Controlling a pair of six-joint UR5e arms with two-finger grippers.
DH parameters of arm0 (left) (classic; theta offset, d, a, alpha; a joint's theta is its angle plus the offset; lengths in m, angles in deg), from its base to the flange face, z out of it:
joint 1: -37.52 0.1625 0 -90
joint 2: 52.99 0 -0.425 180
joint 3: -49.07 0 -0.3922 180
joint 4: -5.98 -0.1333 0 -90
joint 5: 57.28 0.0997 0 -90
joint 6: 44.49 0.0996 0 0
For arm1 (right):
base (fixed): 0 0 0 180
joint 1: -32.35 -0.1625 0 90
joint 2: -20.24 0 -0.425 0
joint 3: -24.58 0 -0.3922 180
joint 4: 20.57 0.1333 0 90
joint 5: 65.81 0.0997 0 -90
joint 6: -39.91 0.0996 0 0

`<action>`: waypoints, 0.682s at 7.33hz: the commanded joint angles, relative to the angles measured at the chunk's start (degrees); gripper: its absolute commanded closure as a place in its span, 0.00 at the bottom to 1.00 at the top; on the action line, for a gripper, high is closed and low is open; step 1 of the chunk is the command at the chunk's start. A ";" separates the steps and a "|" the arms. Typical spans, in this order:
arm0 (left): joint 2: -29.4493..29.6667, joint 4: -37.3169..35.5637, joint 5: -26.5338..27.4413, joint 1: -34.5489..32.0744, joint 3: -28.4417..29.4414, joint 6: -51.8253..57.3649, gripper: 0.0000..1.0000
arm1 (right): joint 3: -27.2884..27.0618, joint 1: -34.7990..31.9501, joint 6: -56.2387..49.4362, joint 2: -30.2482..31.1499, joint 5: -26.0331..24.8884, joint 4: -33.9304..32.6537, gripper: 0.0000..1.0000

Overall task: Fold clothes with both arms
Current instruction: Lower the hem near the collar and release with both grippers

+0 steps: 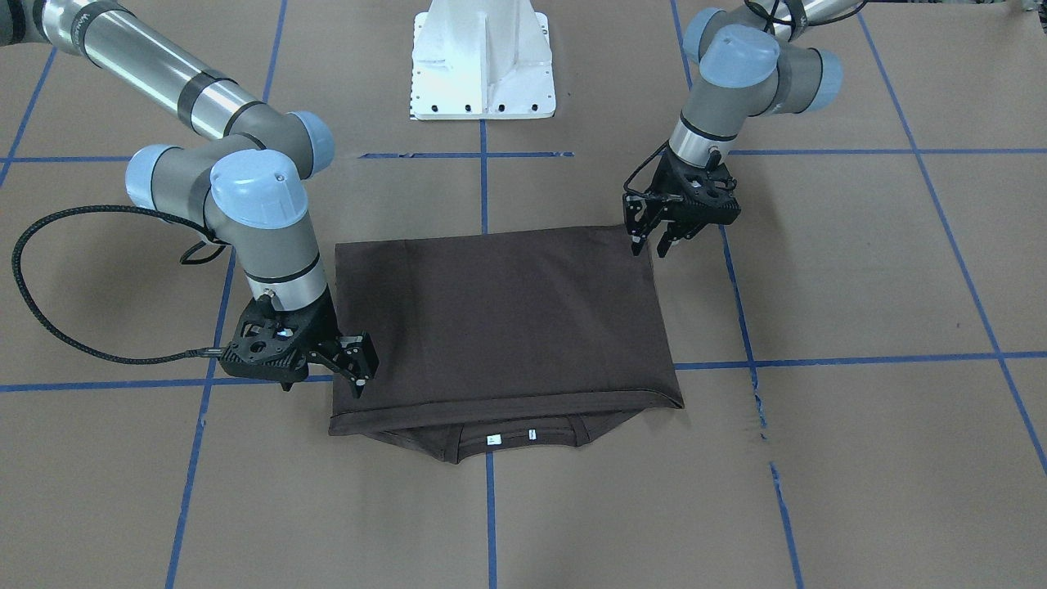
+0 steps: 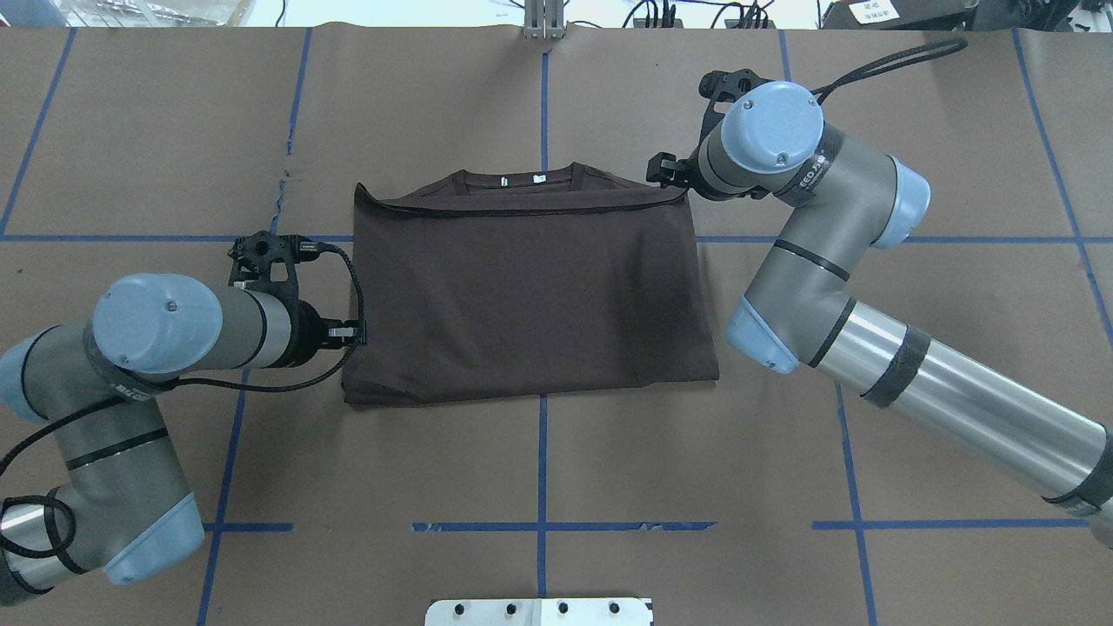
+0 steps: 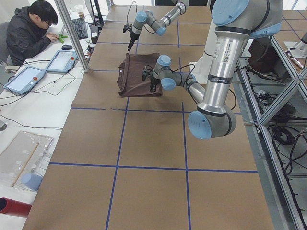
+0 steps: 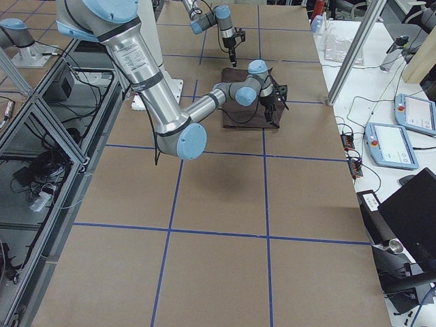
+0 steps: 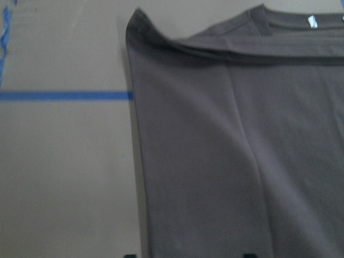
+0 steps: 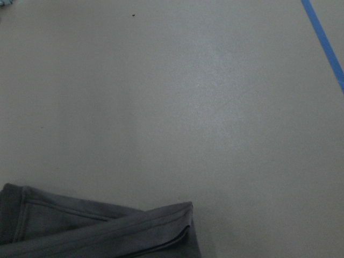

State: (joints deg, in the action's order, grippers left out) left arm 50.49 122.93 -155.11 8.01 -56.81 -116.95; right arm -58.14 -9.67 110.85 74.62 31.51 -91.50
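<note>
Brown paper table (image 1: 859,270), gridded with blue tape (image 1: 859,357), seen from across. The T-shirt (image 1: 507,319) lies flat at centre frame as a rectangle with no sleeve projecting, its hem just short of the collar (image 1: 515,438) at the lower edge. My left gripper (image 1: 648,245) hangs with fingers apart at the cloth's upper right corner. My right gripper (image 1: 360,380) sits at the lower left edge, its fingers spread wide. I judge the main folds done, with perhaps one halving fold left.
</note>
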 commanded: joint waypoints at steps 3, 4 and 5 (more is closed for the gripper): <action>-0.74 0.03 0.80 3.58 0.23 -3.66 0.56 | -0.16 0.00 -0.02 0.11 -0.03 0.01 0.00; -0.74 0.03 0.88 3.67 0.40 -3.66 0.56 | -0.16 0.00 -0.02 0.11 -0.03 0.01 0.00; -0.74 -0.06 1.06 4.02 0.40 -3.66 0.56 | -0.16 0.00 0.07 0.11 -0.12 0.01 0.00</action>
State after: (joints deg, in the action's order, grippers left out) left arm 49.76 122.94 -154.22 11.67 -56.48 -120.54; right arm -58.30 -9.67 110.85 74.71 31.46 -91.50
